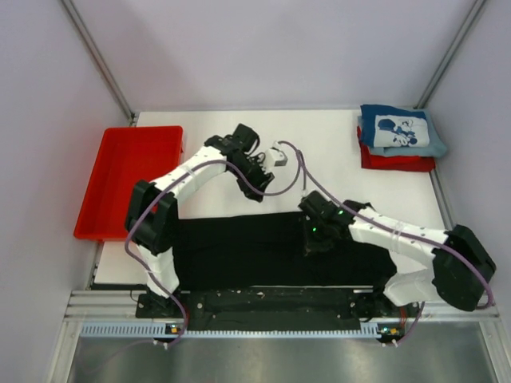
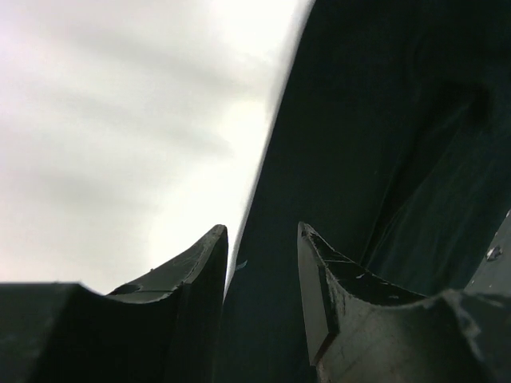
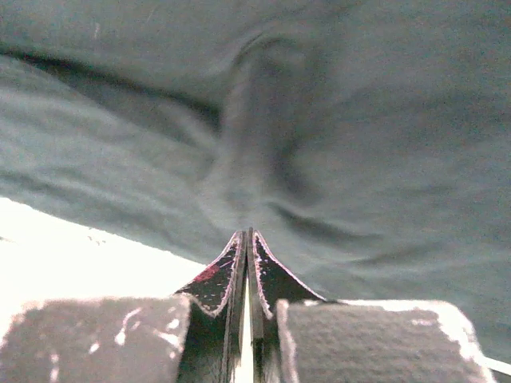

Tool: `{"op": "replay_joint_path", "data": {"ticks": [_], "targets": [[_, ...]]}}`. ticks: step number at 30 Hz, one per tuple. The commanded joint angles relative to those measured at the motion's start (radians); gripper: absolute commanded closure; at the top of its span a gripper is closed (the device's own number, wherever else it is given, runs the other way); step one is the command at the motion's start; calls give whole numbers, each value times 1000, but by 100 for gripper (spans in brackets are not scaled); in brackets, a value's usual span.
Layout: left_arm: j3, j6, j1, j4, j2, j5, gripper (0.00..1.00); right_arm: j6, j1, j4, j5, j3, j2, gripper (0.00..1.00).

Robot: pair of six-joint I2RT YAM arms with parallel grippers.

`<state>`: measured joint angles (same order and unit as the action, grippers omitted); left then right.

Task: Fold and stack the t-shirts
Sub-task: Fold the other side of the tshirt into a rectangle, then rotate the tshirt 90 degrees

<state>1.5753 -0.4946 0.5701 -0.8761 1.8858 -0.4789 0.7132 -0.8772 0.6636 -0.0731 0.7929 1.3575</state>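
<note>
The large black t-shirt (image 1: 239,251) lies spread across the near part of the white table (image 1: 319,171). My left gripper (image 1: 257,194) hangs over the shirt's far edge. In the left wrist view it (image 2: 262,231) is open, and the black cloth (image 2: 359,120) edge runs under the gap between the fingers. My right gripper (image 1: 311,246) is over the middle of the shirt. In the right wrist view it (image 3: 248,233) is shut and empty, above the wrinkled black cloth (image 3: 319,96). The folded blue t-shirt (image 1: 399,132) lies on the folded red t-shirt (image 1: 398,162) at the back right.
A red plastic tray (image 1: 128,179) sits at the left, partly off the table's edge. Grey walls stand close on both sides and behind. A metal rail with the arm bases runs along the near edge.
</note>
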Motion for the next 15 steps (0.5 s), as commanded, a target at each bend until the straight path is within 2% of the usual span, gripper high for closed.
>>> {"op": "replay_joint_path", "data": {"ticks": [1, 2, 5, 6, 10, 12, 15], "targets": [[-79, -35, -61, -18, -137, 40, 55, -51, 212, 142, 173, 65, -174, 100], [-107, -42, -71, -23, -160, 66, 55, -50, 303, 140, 183, 59, -198, 95], [-211, -62, -104, -20, -218, 134, 56, -61, 544, 128, 237, 48, -210, 64], [-253, -67, -113, -12, -234, 152, 56, -75, 607, 116, 242, 49, -201, 60], [-400, -79, -173, 28, -300, 177, 58, -103, 799, -20, 251, 31, -157, 60], [-455, -87, -203, 43, -318, 186, 59, -100, 834, -93, 220, 17, -98, 64], [-530, -98, -257, 72, -323, 224, 60, -77, 839, -185, 92, 3, 30, 71]]}}
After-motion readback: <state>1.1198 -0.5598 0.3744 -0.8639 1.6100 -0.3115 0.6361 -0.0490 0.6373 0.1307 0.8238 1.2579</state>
